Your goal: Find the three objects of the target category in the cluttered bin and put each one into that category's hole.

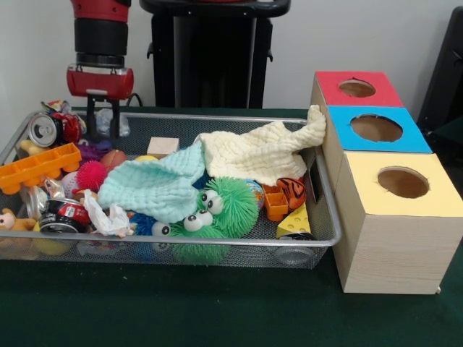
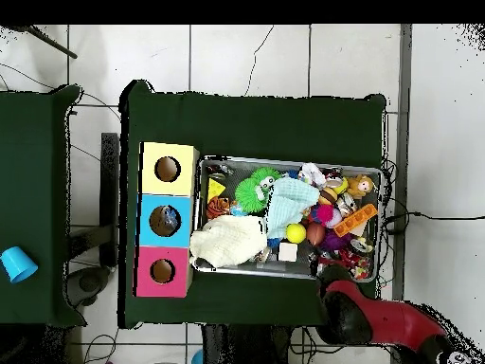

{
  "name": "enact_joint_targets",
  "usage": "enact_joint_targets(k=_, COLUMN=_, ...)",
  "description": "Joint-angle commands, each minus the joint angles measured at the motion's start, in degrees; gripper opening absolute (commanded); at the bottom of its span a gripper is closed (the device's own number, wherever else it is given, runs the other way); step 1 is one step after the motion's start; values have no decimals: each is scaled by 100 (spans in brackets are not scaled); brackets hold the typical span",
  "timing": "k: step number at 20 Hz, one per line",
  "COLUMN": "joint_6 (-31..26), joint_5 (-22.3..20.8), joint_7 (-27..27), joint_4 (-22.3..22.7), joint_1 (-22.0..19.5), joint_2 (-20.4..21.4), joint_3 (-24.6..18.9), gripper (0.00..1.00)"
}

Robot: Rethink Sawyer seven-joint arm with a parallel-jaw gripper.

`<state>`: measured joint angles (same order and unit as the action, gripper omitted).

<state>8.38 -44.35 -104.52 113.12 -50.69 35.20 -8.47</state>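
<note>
Overhead, the red and black arm (image 2: 388,320) reaches in from the bin's corner nearest the robot, its bulk covering the tool, so only the front view shows the tool (image 1: 102,116). It hangs upright from a red wrist collar, two dark fingers (image 1: 92,116) pointing straight down and standing apart with a clear gap, crumpled clear plastic showing between them. Their tips sit below the back rim of the silver wire-mesh bin (image 1: 217,118), at its left end in that view.

Just beside and below the tool lie a crushed silver drink can (image 1: 43,129) and an orange plastic block tray (image 1: 37,167). Further along the bin from the tool are a pale mint cloth (image 1: 160,186), a cream waffle-weave cloth (image 1: 257,153) draped up against the box, a green fuzzy toy with googly eyes (image 1: 217,210), a pink spiky ball (image 1: 92,174), a small plain wooden block (image 1: 163,145) and a yellow cheese-shaped wedge (image 1: 294,220). Which of these belong to the target category cannot be told.

Well apart from the tool, touching the bin's far end, stands the wooden box with three round holes (image 1: 394,246), topped red (image 1: 356,87), blue (image 1: 375,128) and yellow (image 1: 402,182). Only the overhead view shows a blue cup (image 2: 16,263) on a separate green worktop (image 2: 38,171).
</note>
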Motion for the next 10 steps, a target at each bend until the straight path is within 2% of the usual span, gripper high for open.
enact_joint_targets(k=1, joint_6=-1620, joint_5=49, joint_7=106, joint_4=732, joint_1=-178, joint_2=256, joint_3=-229, gripper=0)
enact_joint_targets(k=10, joint_6=-1643, joint_5=-4, joint_7=35, joint_4=738, joint_1=-177, joint_2=280, joint_3=-241, gripper=0)
